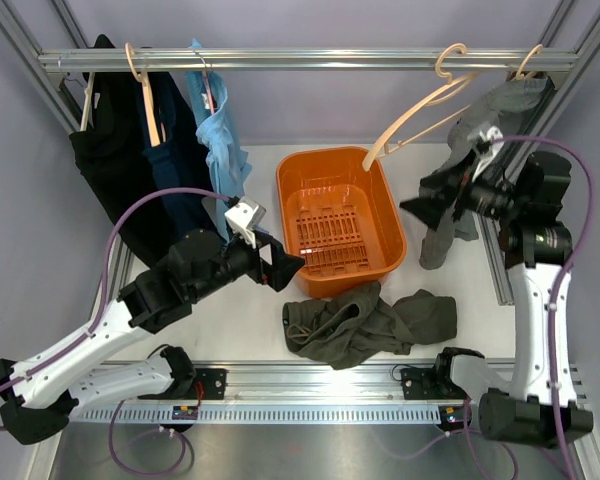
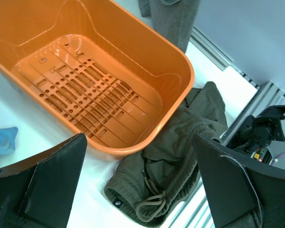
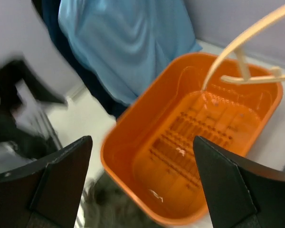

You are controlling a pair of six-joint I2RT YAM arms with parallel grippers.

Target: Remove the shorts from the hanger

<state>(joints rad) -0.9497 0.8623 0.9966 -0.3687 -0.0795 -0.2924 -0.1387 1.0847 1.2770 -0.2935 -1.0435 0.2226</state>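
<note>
The shorts (image 1: 365, 325) lie crumpled on the table (image 1: 230, 320), touching the near wall of the orange basket (image 1: 286, 175). The hanger (image 1: 420, 110) hangs bare and tilted from the rail (image 1: 310, 58), above the basket. The right gripper (image 1: 435, 202) is spread wide and empty beside the grey garment (image 1: 500, 110). The left gripper (image 1: 277, 262) is fully spread and empty, left of the basket.
</note>
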